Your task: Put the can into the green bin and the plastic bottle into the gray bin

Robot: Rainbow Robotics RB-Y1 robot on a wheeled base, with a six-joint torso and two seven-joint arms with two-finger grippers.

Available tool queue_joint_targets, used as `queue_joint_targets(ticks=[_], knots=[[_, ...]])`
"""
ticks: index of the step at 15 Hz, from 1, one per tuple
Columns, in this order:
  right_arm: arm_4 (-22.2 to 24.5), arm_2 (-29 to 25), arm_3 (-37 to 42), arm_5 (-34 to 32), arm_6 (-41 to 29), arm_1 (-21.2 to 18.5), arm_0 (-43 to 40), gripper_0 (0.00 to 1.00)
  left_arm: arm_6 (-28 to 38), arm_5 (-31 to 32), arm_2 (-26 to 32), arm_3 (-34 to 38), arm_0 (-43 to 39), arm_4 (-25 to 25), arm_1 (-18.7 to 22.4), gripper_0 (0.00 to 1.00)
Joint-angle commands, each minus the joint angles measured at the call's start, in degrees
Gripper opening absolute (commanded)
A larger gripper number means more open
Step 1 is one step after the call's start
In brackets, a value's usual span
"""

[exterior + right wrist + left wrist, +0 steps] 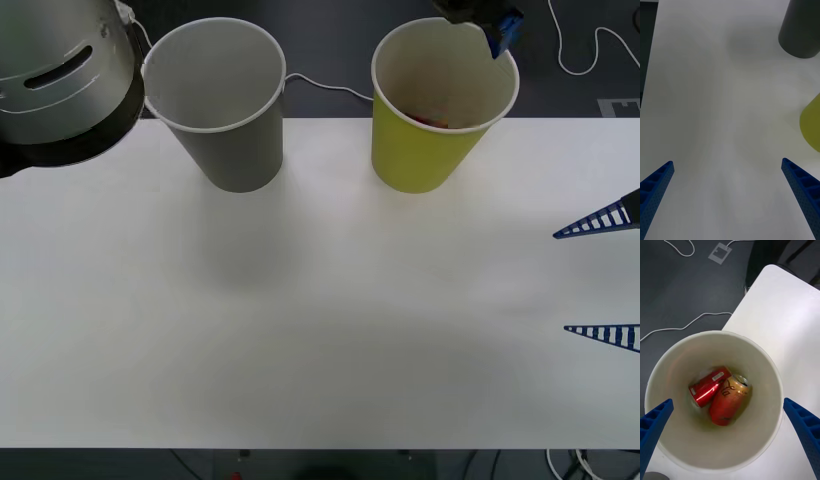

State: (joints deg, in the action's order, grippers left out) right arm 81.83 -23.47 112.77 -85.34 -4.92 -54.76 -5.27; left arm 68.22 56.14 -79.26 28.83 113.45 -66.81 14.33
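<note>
My left gripper (pixel 730 442) hangs spread above the green bin (pixel 763 363), where the can (pixel 729 400) lies on its side beside a second red can (pixel 708 387), half overlapped. My right gripper (pixel 728 198), also spread, waits low over the table (pixel 320 330); the gray bin (pixel 225 110) stands apart, its bottom hidden from me.

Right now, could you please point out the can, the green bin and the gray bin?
can (pixel 729 400): left wrist view, its orange side.
green bin (pixel 415 155): front view, its outer wall.
gray bin (pixel 240 150): front view, its outer wall.

Green bin (pixel 811 125) cut by edge
</note>
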Motion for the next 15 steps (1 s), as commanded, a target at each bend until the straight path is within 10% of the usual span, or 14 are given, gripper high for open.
queue_joint_targets(ticks=[1, 15], knots=[[0.0, 0.0, 0.0, 0.0, 0.0, 0.0, 0.0, 1.0, -4.6, 4.2, 0.9, 1.2, 0.0, 5.0, 4.6, 1.0], [0.0, 0.0, 0.0, 0.0, 0.0, 0.0, 0.0, 1.0, -19.3, 17.0, 19.9, 36.7, -17.5, -0.2, 41.0, 1.0]])
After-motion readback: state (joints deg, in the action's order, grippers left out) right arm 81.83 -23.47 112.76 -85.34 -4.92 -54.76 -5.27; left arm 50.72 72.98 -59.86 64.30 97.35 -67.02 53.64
